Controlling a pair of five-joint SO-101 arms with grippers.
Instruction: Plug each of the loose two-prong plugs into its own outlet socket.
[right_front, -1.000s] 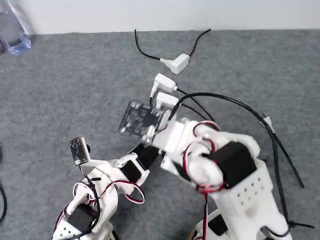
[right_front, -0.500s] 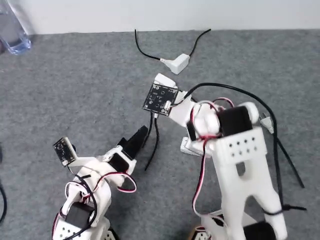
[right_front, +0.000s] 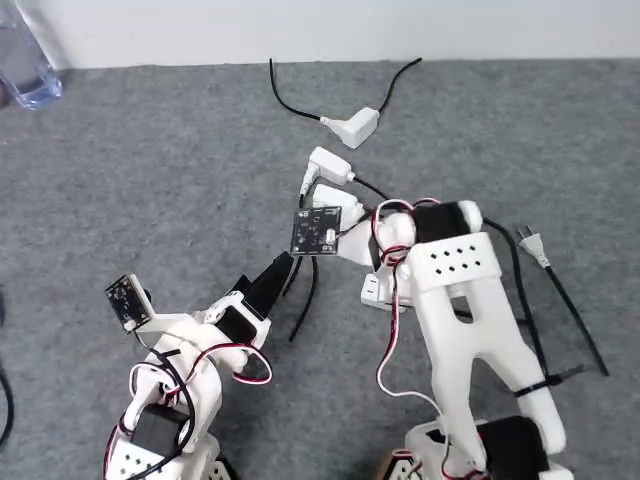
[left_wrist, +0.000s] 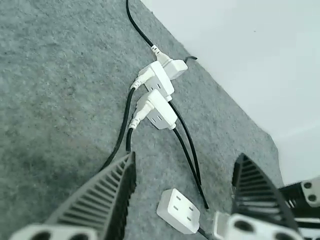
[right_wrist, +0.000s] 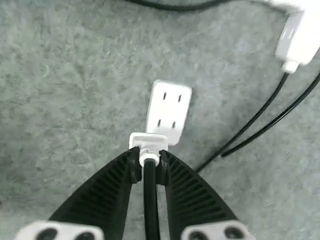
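Right gripper (right_wrist: 147, 152): I see its jaws closed on the black cord right where it enters the white neck of a plug.
Socket block: white, with two pairs of slots facing up. It sits near the middle of the table (right_front: 120, 180), straight out from the right gripper's fingertips. I cannot tell whether it rests on the surface or is lifted a little.
Left gripper (left_wrist: 185, 157): jaws spread wide with nothing between them. It hangs low over the table, on the near-left side of the socket block, which shows just beyond its fingers.
Loose plug (right_front: 530, 243): two prongs on a black cord, lying flat toward the right edge of the table. It is well apart from the socket block and from both grippers.
Paired blocks (left_wrist: 156, 112): two white blocks lie side by side at the table's middle, each with a black cord leaving it.
Far block (right_front: 352, 127): a third white block lies near the middle of the far edge, with thin black cords curling off both ends.
Clear container (right_front: 25, 70): stands at the far left corner.
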